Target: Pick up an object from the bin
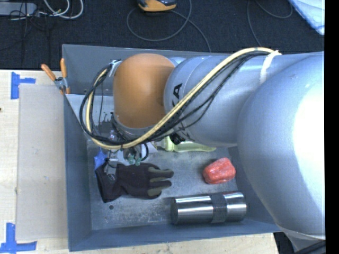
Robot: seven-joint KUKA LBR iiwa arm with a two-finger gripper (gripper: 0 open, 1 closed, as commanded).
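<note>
My gripper hangs low in the left half of the bin, beneath the orange wrist cover. It is right over the wrist end of a black glove that lies flat on the bin floor, glove fingers pointing right. A small blue thing sticks out at the gripper's left, partly hidden. Whether the gripper touches the glove I cannot tell.
A red lumpy thing lies right of the glove. A shiny metal cylinder rests along the front wall. A pale yellow-green thing shows under the arm. The arm covers the bin's back and right side.
</note>
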